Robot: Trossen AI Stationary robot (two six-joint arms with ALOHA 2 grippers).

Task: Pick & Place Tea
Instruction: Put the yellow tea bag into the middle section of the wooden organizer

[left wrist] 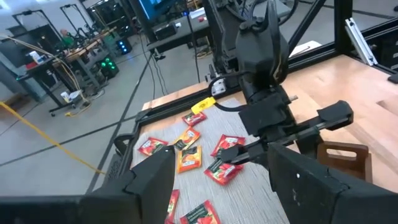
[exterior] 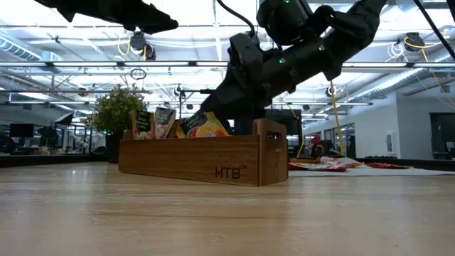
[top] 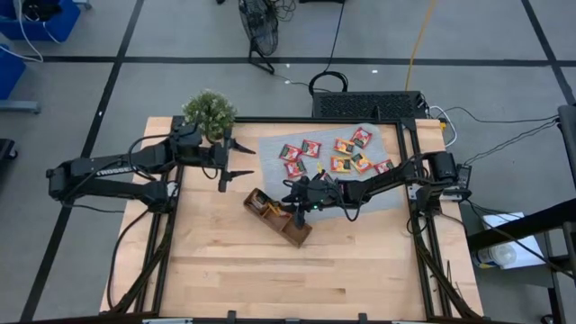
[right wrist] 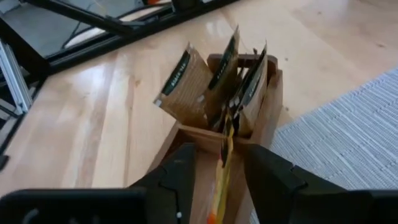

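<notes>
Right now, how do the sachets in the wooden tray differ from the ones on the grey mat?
The sachets in the wooden tray stand on edge, leaning together, while the sachets on the grey mat lie flat and spread apart. The right gripper is over the tray lot with an orange sachet between its fingers; the mat lot has no gripper on it, the left gripper waiting open beside the plant. Both lots are small foil squares with labels.

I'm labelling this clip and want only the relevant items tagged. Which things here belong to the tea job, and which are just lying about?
Job:
- flat square foil tea sachets on the grey mat
- orange sachet between the right gripper fingers
- brown wooden compartment tray holding upright sachets

Lying about:
- small green potted plant
- left gripper, open, waiting near the plant
</notes>
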